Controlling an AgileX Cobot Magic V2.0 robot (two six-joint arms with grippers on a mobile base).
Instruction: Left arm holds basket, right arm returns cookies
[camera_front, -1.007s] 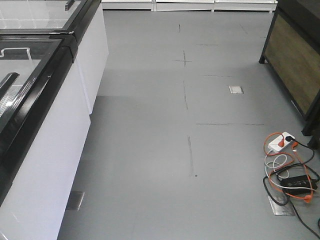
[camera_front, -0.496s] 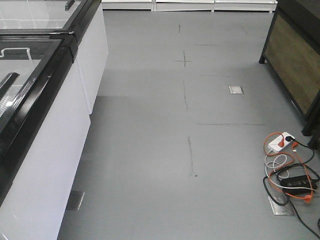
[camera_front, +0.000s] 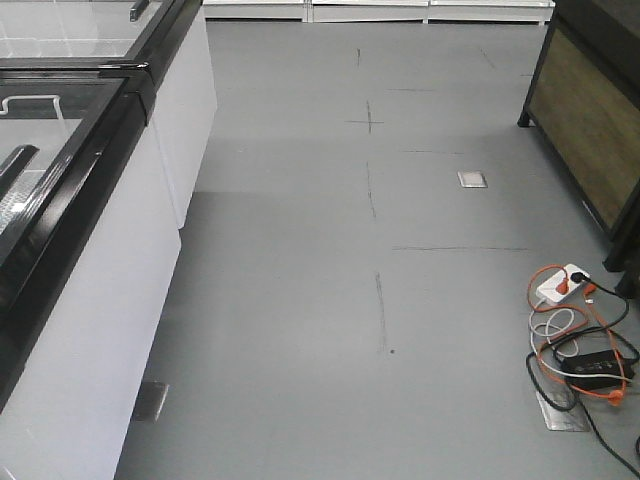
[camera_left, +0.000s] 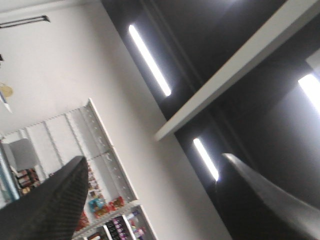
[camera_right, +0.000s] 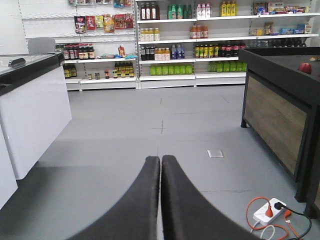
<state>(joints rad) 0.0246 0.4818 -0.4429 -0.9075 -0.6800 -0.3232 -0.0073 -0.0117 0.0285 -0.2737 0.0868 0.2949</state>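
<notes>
Right wrist view looks along an aisle over the right pincer (camera_right: 160, 160), whose two black fingers (camera_right: 135, 205) lie pressed together with only a thin line between them. Beyond it, the grey floor (camera_right: 150, 115) runs to white shelves (camera_right: 180, 60) of bottles and packets. A row of green bottles (camera_right: 172, 69) stands low and red packets (camera_right: 90, 22) sit high; every label is too small to read. A dark table (camera_right: 275, 125) with a wood-panelled side stands at right, a round red thing (camera_right: 304, 68) on top. A white power strip (camera_right: 269, 211) lies on the floor beside it, an orange cable (camera_front: 612, 394) coiled near. Left wrist view points up at ceiling light strips (camera_left: 149, 60). The left pincer (camera_left: 154, 160) is spread wide, its fingers well apart. Neither the basket nor the cookies shows in any view, so their place cannot be told.
</notes>
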